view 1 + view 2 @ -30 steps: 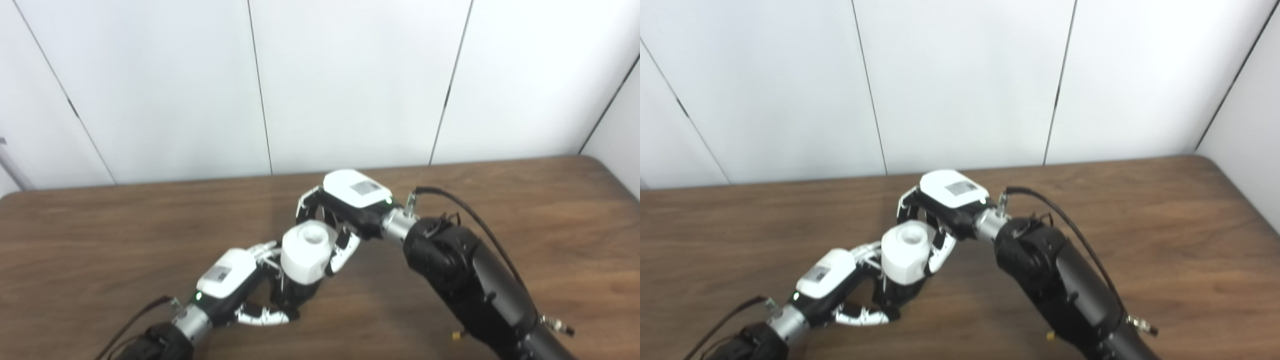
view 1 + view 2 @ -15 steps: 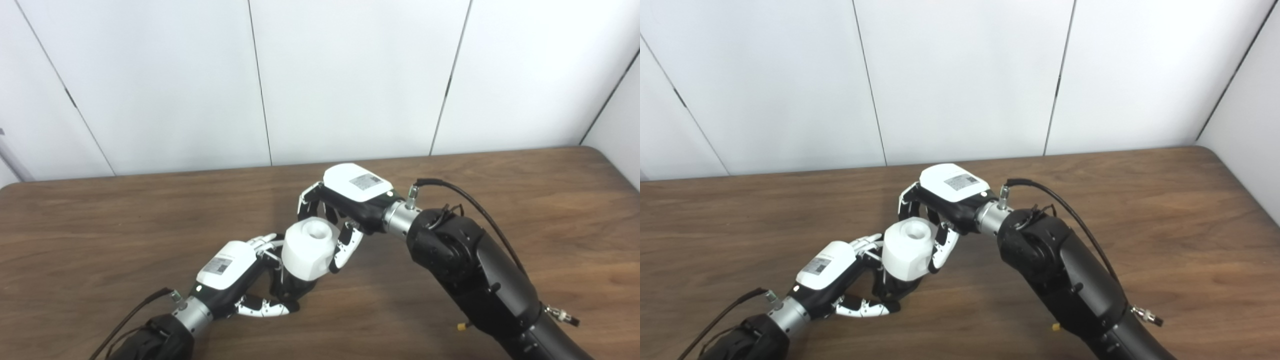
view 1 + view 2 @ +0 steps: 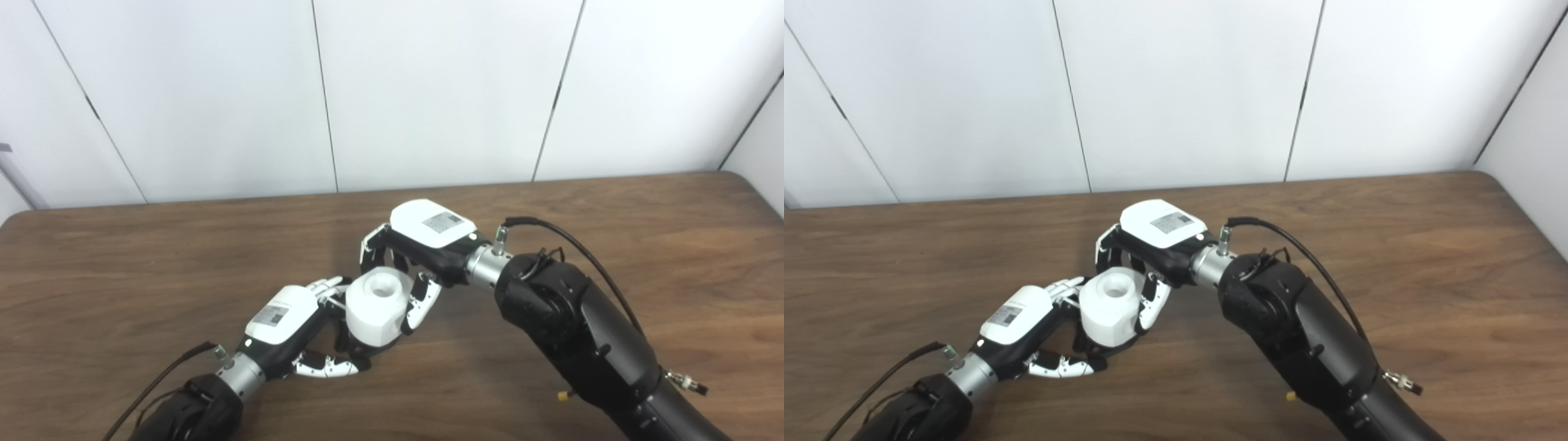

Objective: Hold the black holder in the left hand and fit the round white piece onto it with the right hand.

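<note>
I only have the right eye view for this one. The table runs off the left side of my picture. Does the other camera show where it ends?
Observer: Yes. The left eye view shows the table's rounded far-left corner. It is well to the left of the left hand, which grips the black holder.
Operator: Is there anything past that corner?
Observer: A grey bar slants across the wall at the left edge of the picture. Your view cuts it off. I can't tell what it belongs to.
</note>
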Motion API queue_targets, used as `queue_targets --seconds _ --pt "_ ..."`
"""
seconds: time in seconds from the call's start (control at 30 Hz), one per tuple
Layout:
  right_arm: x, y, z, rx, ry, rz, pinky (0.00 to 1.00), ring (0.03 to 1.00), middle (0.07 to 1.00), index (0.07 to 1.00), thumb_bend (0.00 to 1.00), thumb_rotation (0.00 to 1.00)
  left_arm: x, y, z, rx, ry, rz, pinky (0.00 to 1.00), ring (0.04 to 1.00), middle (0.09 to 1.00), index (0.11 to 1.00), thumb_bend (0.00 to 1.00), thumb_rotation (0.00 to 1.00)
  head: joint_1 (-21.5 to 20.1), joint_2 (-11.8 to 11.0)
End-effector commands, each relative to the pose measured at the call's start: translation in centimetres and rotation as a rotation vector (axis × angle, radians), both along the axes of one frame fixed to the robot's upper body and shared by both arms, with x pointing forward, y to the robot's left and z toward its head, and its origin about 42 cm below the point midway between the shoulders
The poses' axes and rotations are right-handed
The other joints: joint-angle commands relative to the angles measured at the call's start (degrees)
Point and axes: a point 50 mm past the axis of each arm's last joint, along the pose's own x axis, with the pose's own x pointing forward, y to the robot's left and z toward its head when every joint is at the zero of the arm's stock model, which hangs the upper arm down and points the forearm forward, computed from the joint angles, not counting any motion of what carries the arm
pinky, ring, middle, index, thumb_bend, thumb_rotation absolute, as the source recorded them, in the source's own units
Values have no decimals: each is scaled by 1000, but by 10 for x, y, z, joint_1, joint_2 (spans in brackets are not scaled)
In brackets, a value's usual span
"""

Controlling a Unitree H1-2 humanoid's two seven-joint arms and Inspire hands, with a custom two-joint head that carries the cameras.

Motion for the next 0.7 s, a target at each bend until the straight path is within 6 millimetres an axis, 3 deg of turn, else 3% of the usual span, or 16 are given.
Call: queue_targets --seconds 0.0,0.3,0.67 --pt "2 5 -3 -21 12 33 316 396 456 526 517 0 -14 2 -26 118 109 -17 912 936 873 488 524 55 0 1" --pt "3 0 -6 -46 20 43 322 395 484 522 516 0 -12 1 -23 113 106 -5 905 937 877 488 524 56 4 0" --pt "2 -4 -5 -46 21 47 346 396 483 505 518 0 -15 -7 -26 47 5 185 894 868 854 490 524 66 0 -1"
